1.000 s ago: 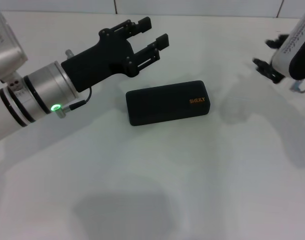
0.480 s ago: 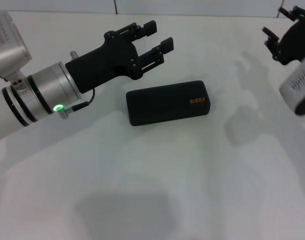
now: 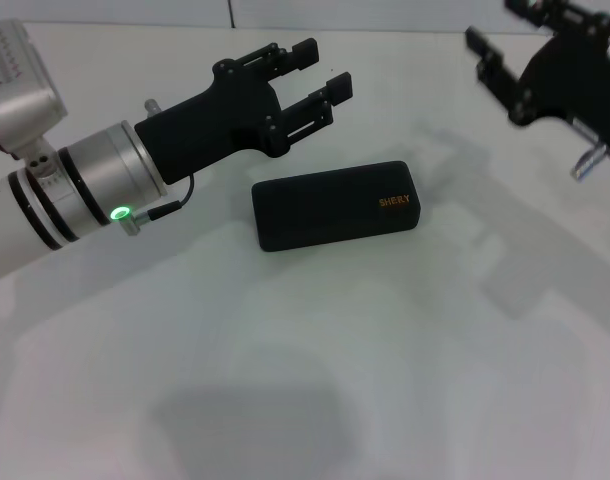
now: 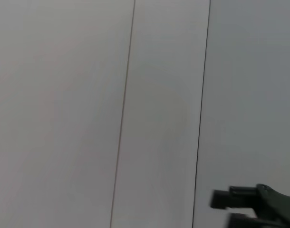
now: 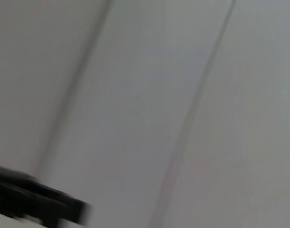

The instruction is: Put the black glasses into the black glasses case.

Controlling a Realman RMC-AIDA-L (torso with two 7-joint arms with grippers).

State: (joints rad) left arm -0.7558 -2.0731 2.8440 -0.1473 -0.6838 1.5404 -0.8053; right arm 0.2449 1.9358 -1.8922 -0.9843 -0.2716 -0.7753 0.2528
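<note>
mostly a pale grey-white surface fills the view, plain w/ no objs on it. two thin dark lines run nearly straight across it, roughly parallel, one brownish and fainter, the other darker & sharper. area past the darker line looks a bit cooler/greyer than the rest. in one corner a black gripper part pokes in, cut off by the frame edge: two blunt finger-like prongs, one above the other w/ a narrow gap btwn them. can't tell which arm it belongs to from here, nor how wide it's set. it touches nothing visible.
</note>
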